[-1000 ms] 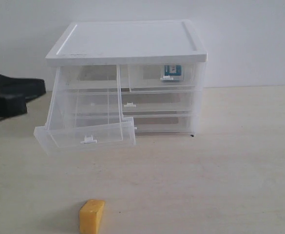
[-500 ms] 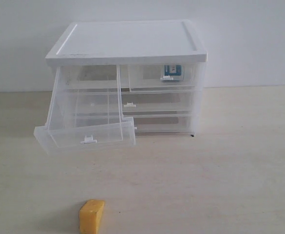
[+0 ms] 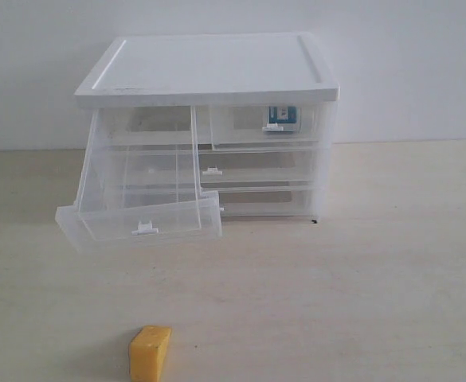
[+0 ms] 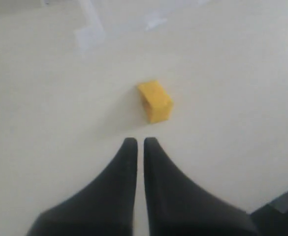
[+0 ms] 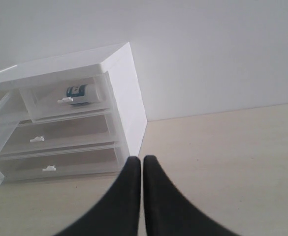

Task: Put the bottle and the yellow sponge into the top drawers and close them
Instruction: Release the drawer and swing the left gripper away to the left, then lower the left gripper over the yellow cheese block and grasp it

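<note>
Exterior view, wedge-cut yellow sponge (image 3: 150,352), translucent drawers (image 3: 141,216)

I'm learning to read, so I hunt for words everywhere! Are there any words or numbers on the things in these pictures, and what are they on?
Bottle in the shut top right drawer: its teal label has a pale patch, but any print on it is too small and blurred to read.
Cabinet, sponge, table: no words, numbers or signs show.
</note>
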